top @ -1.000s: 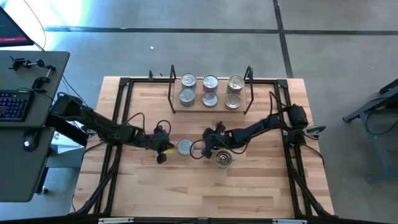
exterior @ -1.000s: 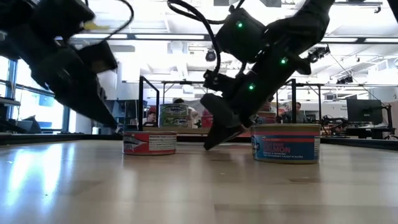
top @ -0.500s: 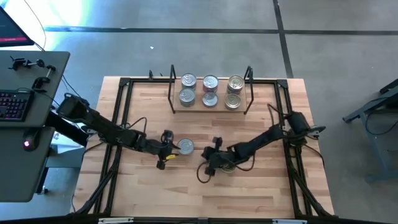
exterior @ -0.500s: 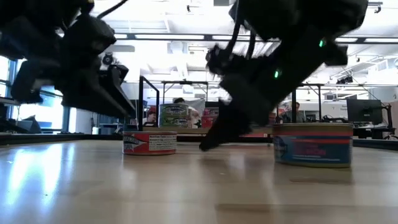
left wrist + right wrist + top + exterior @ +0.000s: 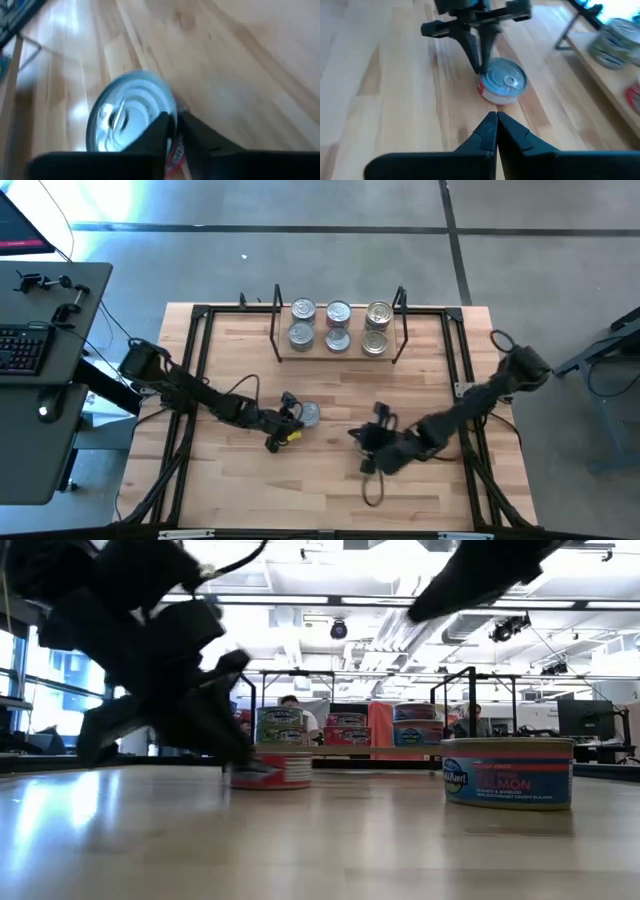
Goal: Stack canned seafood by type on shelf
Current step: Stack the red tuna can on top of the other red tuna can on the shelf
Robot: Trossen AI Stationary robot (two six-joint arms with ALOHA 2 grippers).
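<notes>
The left gripper [image 5: 292, 420] sits low on the bench [image 5: 240, 490], its fingers [image 5: 159, 132] nearly pressed together and touching the side of a silver-lidded can [image 5: 309, 414] rather than straddling it; nothing is gripped. From here the likeliest fault is a shove: narrow fingers against the can's wall would push it across the smooth wood instead of taking it, and a tip catching the rim could tilt it. The right gripper [image 5: 372, 463] hangs over the bench's near half, fingers [image 5: 496, 131] pressed together and empty; where the salmon can [image 5: 508, 772] lies relative to it I cannot tell, since the arm seems to cover it from above, so a low sweep might knock that can. The shelf [image 5: 338, 356] stands at the far edge with six cans on it, three columns of two; a carried can brought in too low could strike its rods or unsettle those already placed; sorting by type also risks a mismatch if labels go unread.
</notes>
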